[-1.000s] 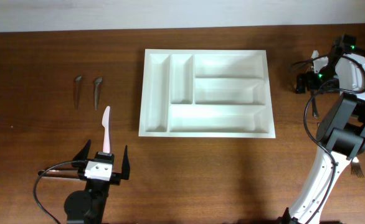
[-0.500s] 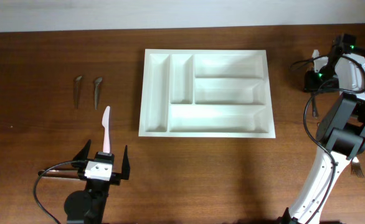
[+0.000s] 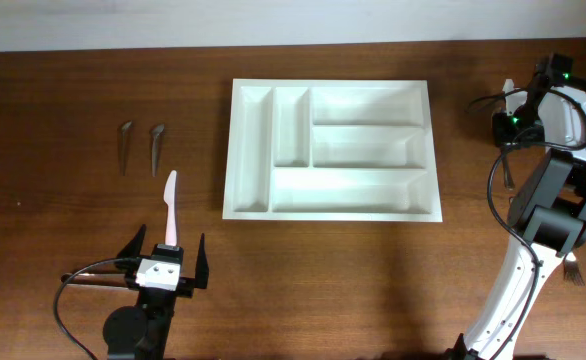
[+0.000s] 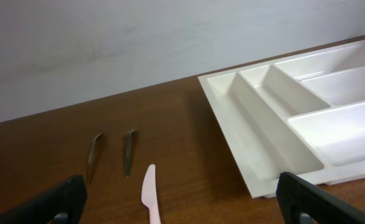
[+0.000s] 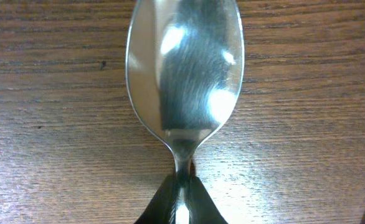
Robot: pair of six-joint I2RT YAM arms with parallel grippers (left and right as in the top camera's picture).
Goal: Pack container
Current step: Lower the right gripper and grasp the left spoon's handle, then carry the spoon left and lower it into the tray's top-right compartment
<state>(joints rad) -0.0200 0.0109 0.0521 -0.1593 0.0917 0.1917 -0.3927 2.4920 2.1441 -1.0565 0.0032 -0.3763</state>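
**Right fingers pinch a spoon at 3 o'clock of the tray**

The tray [image 3: 254, 205] lies flat at the middle of the worktop [image 3: 373, 285], a little toward 12 o'clock. Its two narrow compartments are on the 9 o'clock side and its three long ones on the 3 o'clock side.

The right fingers [image 5: 157, 211] are well out at 3 o'clock of the tray. In the wrist view they are closed tight on the neck of a steel spoon [image 5: 182, 68], just below the bowl. The bowl faces up over the wood grain. I cannot tell whether the spoon rests on the worktop or is raised off it.

The left fingers [image 4: 313, 199] are at 7 o'clock of the tray, spread wide and holding nothing. A pink knife [image 3: 171, 205] lies in front of them with its blade toward 12 o'clock. Its handle end sits between the two fingers, and neither finger touches it.

At 9 o'clock of the tray, well apart from it, a dark spoon [image 3: 125, 146] and its twin [image 3: 157, 148] lie side by side, near each other but not touching. They sit just beyond the knife's tip, toward 11 o'clock of it.
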